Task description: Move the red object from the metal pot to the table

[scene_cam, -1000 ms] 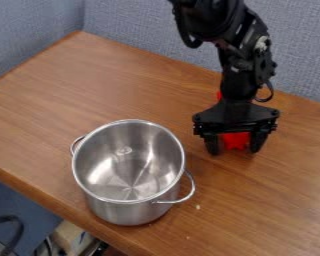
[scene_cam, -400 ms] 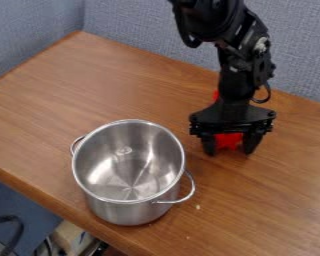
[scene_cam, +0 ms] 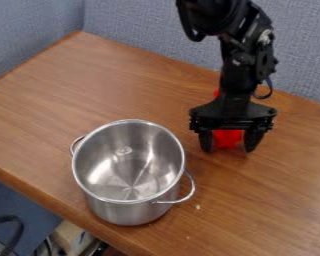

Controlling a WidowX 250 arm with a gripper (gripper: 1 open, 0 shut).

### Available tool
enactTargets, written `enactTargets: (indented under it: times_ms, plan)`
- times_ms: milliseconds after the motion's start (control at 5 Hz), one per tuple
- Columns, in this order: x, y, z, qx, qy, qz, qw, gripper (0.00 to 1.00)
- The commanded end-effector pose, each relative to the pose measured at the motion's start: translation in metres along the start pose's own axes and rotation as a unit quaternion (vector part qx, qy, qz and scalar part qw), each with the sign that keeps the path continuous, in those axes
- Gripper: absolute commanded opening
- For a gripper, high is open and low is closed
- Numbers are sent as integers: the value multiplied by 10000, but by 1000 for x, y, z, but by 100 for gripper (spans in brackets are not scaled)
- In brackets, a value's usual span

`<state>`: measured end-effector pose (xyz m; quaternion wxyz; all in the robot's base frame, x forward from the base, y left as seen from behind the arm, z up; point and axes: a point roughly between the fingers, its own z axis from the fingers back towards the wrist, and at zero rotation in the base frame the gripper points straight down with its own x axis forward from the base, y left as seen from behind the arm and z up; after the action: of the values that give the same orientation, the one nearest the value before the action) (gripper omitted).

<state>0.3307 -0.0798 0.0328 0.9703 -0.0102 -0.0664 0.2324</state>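
Comparing with a second ago, my gripper (scene_cam: 231, 138) stands with jaws spread wide again, low over the table (scene_cam: 83, 85). Between them sits the red object (scene_cam: 228, 137) — apparently down on the wood, right of the empty metal pot (scene_cam: 128, 170) — so release looks done.

Metal pot (scene_cam: 129, 170) near the table's (scene_cam: 69, 85) front edge

The red object (scene_cam: 230, 137) lies right of it — on the tabletop, under the gripper (scene_cam: 232, 136).

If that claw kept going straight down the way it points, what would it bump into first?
Probably the red object, which sits between the claw's open fingers; right under that lies the table. The metal pot stands off to the side, out of its path.
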Motion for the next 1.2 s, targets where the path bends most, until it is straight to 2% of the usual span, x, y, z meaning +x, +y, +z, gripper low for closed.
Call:
enactTargets:
  times_ms: [0, 200, 400, 600, 800, 1000]
  plan:
    - [18, 0, 36, -258, -372, -12, 9990, 100]
    - [25, 4, 50, -325, -440, -16, 9985, 100]
    - [33, 18, 67, -448, -508, 3, 9977, 100]
    - [45, 39, 95, -667, -711, 121, 9952, 100]
    - [42, 41, 116, -804, -639, 212, 9945, 100]
    - [36, 25, 107, -763, -636, 190, 9949, 100]
